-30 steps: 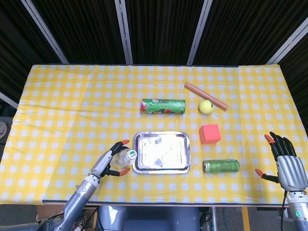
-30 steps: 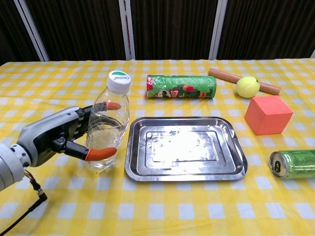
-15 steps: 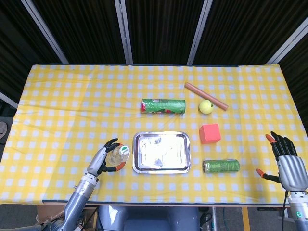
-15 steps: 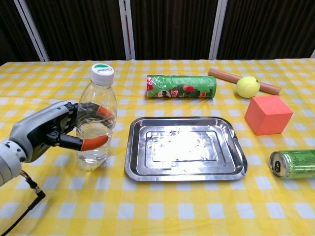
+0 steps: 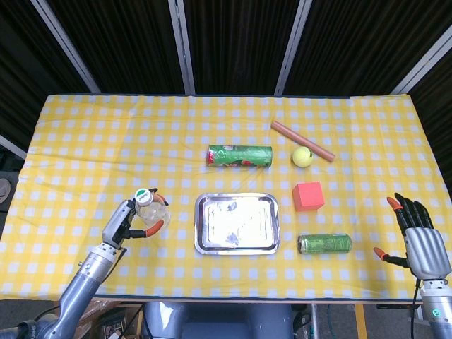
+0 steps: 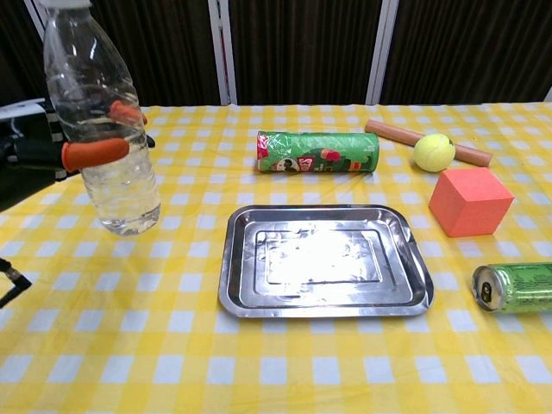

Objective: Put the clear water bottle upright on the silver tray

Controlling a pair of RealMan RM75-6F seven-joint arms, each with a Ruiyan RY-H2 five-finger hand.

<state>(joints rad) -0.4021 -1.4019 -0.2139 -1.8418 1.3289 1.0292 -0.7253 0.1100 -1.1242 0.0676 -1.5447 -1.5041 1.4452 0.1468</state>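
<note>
Left hand (image 5: 129,221) grips the clear water bottle (image 6: 102,129) around its middle, upright, white cap up. Since a second ago the bottle has risen off the cloth and drifted outward, to the 9 o'clock side of the silver tray (image 5: 236,244); earlier it stood just beside the tray's left rim. Now it hangs in the air, apart from the tray. Judgement: lift done, carry over the tray and set-down still to come; the tray looks bare. Right hand (image 5: 418,237) idles at the table's 4 o'clock edge, fingers spread, holding nothing. Green can (image 5: 324,244) lies at the tray's 3 o'clock.
</note>
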